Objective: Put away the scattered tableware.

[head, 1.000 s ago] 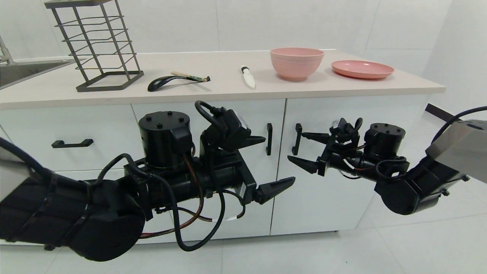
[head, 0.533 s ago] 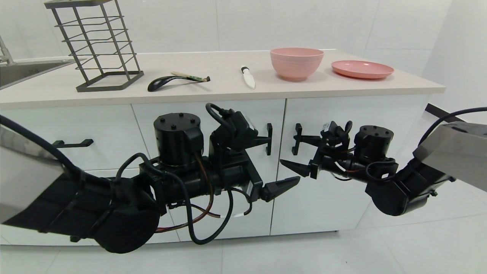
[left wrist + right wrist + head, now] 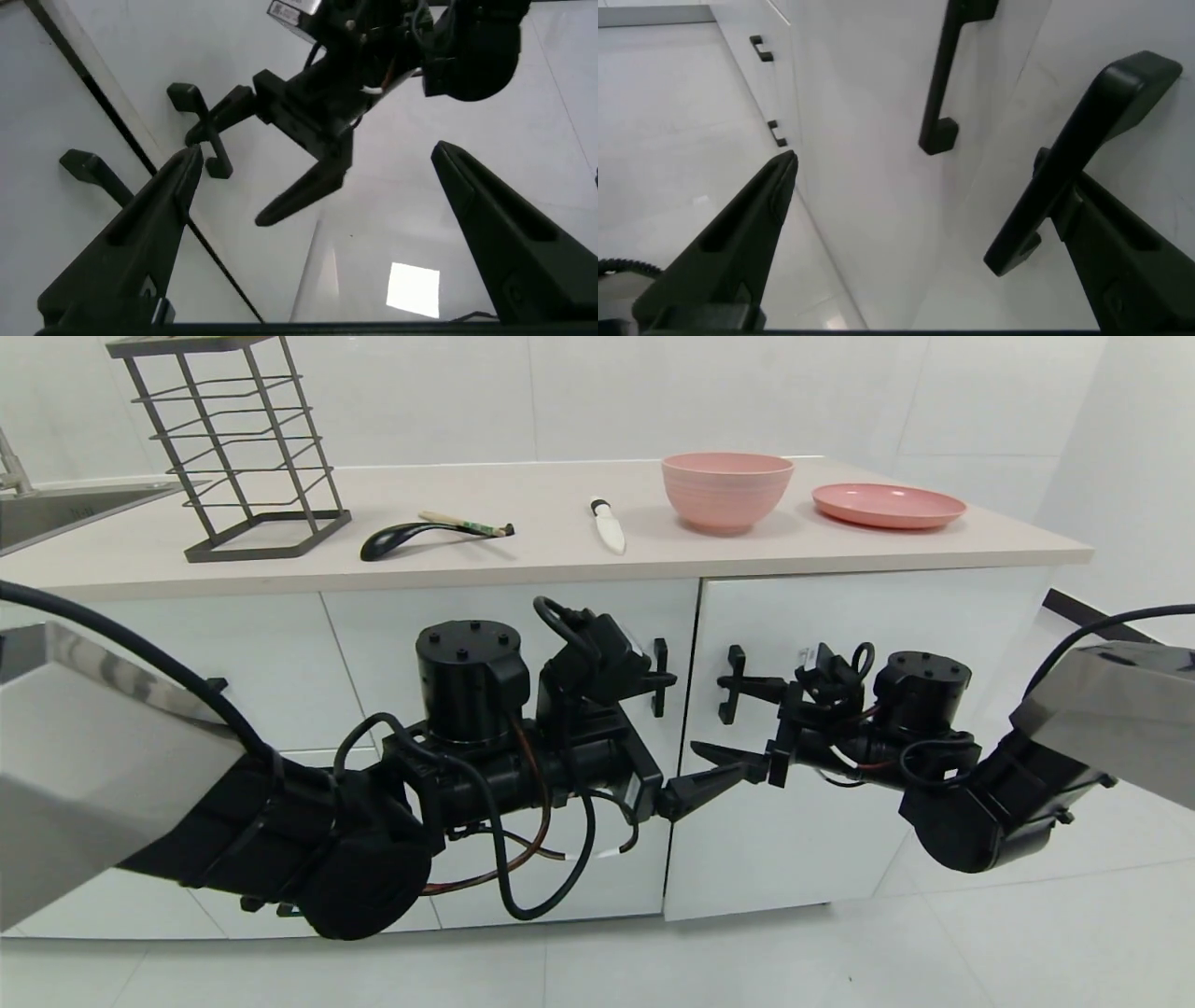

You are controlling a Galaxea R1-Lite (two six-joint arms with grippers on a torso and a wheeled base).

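L gripper (image 3: 689,733) wide open, empty. R gripper (image 3: 738,721) likewise, facing it, close. Lower tips overlap; contact unclear. Upper fingers cross door handles (image 3: 661,705); touching or not, can't tell. Tableware on counter (image 3: 560,553) above:
- up-left: knife (image 3: 609,525), chopsticks (image 3: 467,523), spoon (image 3: 401,535)
- overhead: bowl (image 3: 727,490)
- up-right: plate (image 3: 888,505)

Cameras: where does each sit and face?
Head view: head-mounted, facing forward-down at counter and cabinet doors; left gripper and right gripper show.
Left wrist view: on left wrist, facing door handles and right gripper; own fingers show.
Right wrist view: on right wrist, facing along cabinet doors; own fingers show.
Shared: all three show the door handles.
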